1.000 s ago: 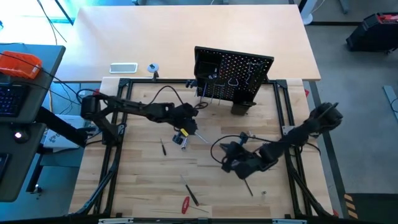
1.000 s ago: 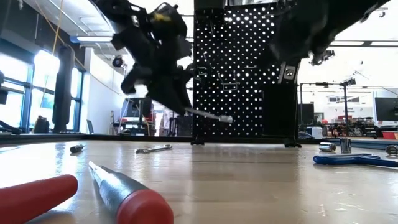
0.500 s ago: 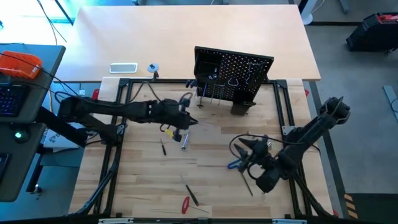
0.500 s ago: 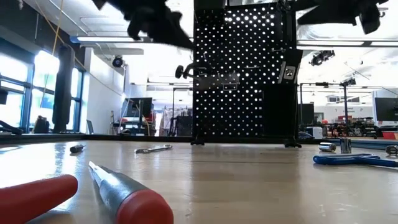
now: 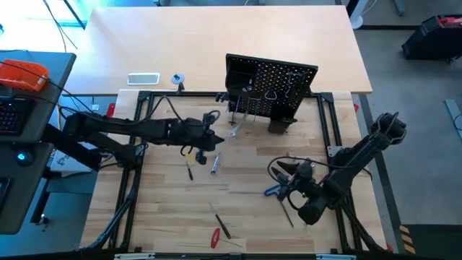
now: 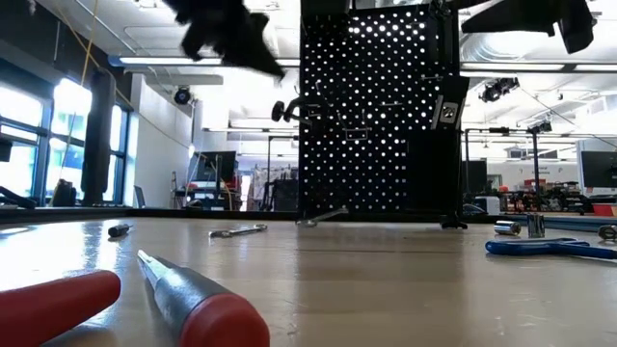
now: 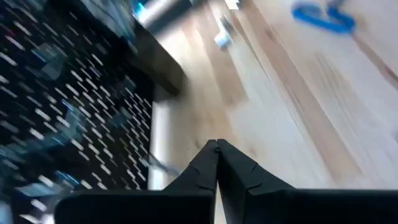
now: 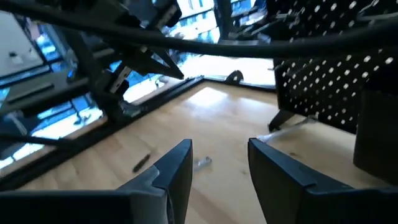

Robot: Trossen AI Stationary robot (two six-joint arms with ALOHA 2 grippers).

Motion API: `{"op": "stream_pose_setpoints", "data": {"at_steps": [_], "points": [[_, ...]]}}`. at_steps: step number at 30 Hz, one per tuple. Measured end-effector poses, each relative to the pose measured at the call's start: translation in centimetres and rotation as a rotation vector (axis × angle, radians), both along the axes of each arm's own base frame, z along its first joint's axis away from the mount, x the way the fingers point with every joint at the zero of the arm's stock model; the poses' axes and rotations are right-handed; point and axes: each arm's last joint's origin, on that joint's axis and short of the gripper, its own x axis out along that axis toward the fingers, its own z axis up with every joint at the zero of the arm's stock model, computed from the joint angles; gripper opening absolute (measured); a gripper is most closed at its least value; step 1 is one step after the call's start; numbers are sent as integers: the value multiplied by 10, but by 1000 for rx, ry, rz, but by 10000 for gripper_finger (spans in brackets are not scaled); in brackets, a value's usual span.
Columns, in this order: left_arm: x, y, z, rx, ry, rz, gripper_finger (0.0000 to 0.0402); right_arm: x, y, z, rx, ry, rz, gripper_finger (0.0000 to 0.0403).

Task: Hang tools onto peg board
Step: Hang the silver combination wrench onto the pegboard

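So the black perforated peg board [image 5: 271,88] standing at the table's far edge already has a few tools on its hooks, but plenty's left, I'd say: a red-handled screwdriver [image 5: 215,236], blue-handled pliers [image 5: 272,191] and a small silver wrench [image 5: 214,164] lie loose on the wood. Left gripper [image 5: 211,139] hangs in front of the board with fingers pinched shut on nothing, right gripper [image 5: 283,173] sits near the pliers with fingers spread and empty.

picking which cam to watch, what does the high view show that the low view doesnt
Only the high view shows both arms whole: the left claw shut in front of the peg board, and the right claw open above the blue-handled tool. It also shows a phone on the table behind.

Only the low view shows the room beyond, its windows and ceiling lights, and the board's hole pattern face on.

Both show the peg board, the red-handled screwdriver at the near edge, the wrench and the blue-handled tool.
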Motion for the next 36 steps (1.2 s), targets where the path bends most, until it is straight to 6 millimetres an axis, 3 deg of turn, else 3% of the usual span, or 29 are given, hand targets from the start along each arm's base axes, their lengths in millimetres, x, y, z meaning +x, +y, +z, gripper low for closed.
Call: {"op": "stream_pose_setpoints", "data": {"at_steps": [6,13,16,23,28,31,36], "points": [[-10,10,-34,-57,72,65,1,10,-2,-13,-21,81,3,149],[-10,35,-66,-237,-219,183,0,34,-14,-36,-2,162,-49,149],[-4,46,-86,-291,-230,235,8,48,-19,-47,-1,175,-70,149],[19,62,-138,-353,-197,328,94,75,-28,-71,4,237,-67,149],[41,74,-159,-399,-177,431,170,81,-36,-80,12,246,-105,149],[52,81,-164,-405,-184,509,195,82,-38,-80,6,252,-111,149],[68,93,-163,-359,-202,618,201,82,-39,-81,-4,262,-108,149]]}}
